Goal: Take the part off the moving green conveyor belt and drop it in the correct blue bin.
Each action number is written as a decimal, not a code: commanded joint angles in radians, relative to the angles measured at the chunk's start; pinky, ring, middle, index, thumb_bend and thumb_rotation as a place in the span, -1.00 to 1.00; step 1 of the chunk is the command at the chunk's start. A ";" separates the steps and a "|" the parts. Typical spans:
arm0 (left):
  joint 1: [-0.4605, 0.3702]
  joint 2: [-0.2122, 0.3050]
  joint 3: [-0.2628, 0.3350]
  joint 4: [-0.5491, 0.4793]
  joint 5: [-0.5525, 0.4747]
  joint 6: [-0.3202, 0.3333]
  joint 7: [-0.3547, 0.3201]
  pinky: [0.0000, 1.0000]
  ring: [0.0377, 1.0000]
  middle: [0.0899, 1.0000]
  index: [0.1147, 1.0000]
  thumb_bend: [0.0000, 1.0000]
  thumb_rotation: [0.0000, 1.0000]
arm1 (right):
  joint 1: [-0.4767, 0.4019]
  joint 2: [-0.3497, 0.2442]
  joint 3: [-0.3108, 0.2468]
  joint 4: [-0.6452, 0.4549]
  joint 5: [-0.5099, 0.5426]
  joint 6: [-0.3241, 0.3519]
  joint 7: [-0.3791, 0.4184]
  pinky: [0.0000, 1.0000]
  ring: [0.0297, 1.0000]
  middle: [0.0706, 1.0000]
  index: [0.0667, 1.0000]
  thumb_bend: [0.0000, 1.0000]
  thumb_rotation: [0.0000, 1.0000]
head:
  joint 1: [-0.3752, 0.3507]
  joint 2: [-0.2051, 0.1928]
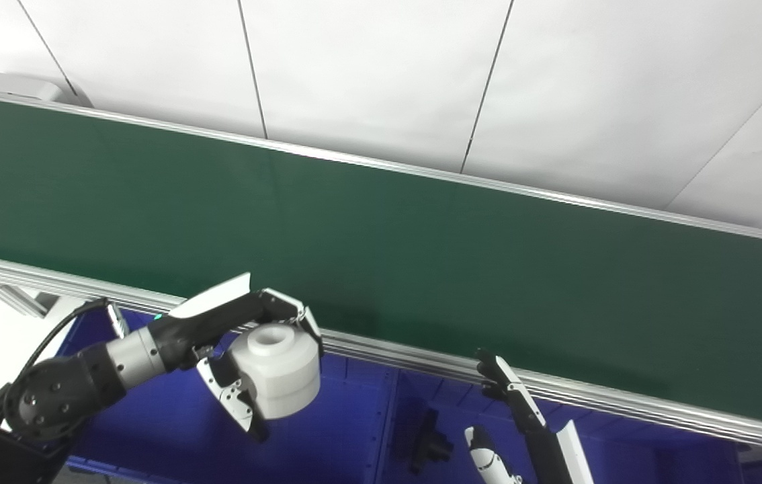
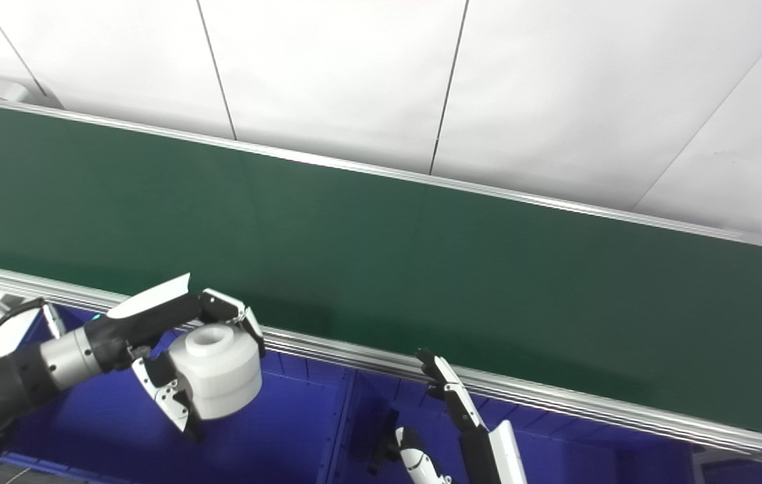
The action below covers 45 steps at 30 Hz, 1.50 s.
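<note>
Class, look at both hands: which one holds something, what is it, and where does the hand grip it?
The left hand holds a white round part by its sides, fingers on the far side, thumb on the near. The right hand holds nothing.

Two head cameras side by side, looking down and forward, close over the green conveyor belt [image 1: 421,249]. Both share belt, blue bin [image 2: 300,417], white wall [image 1: 381,67]; slight lateral offset.

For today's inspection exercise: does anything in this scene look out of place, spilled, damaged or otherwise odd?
Nothing stands out. The left hand holds the white part upright over a blue bin. The green belt shows no parts. The right hand waits by the belt's near rail.
</note>
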 commanded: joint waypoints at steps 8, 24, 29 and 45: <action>-0.023 0.041 -0.094 0.109 0.300 -0.179 0.286 -0.62 -0.55 -0.20 -0.17 0.06 -1.00 | 0.007 0.005 0.001 -0.037 0.000 -0.001 0.005 0.62 0.78 0.85 0.81 -0.35 0.59 | 0.001 -0.002; -0.123 0.223 -0.437 0.261 0.283 -0.179 0.512 0.96 0.95 0.91 0.69 0.52 0.32 | 0.024 0.006 -0.001 -0.057 0.001 0.003 0.004 0.63 0.78 0.84 0.80 -0.35 0.58 | 0.001 0.021; -0.132 0.248 -0.465 0.238 0.246 -0.179 0.488 1.00 1.00 0.95 0.78 0.64 0.45 | 0.025 0.002 -0.004 -0.054 0.007 0.004 0.007 0.63 0.78 0.85 0.80 -0.34 0.59 | 0.002 0.021; -0.101 0.212 -0.411 0.173 0.080 -0.179 0.411 0.92 0.92 0.89 0.70 0.56 0.21 | 0.021 0.004 -0.003 -0.061 -0.006 0.009 0.011 0.61 0.77 0.84 0.80 -0.34 0.59 | -0.006 0.030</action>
